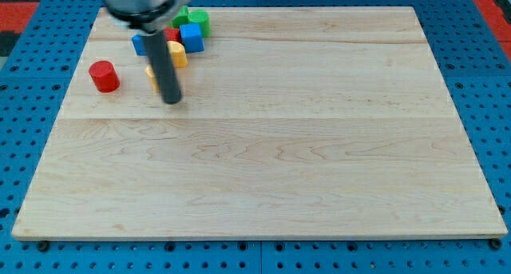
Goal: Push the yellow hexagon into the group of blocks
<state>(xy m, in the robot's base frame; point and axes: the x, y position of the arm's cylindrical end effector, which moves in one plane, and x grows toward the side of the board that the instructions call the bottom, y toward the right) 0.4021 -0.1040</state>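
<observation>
Nearest on the worktop (263, 170), my tip (172, 101) hides most of one yellow block (151, 74); shape unclear. No claw shows. One red cylinder (104, 77) sits left.

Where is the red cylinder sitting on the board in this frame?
The red cylinder stands alone near the wooden board's left edge in the view's upper left, apart from the block cluster and left of my tip.

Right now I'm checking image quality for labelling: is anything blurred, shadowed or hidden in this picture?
In the camera view, the arm's grey upper housing is motion-blurred at the view's top; the dark rod is soft, my tip resting just below a partly hidden yellow block. The red cylinder and pale wooden board look sharp, evenly lit, with faint shadows and no glare.
</observation>
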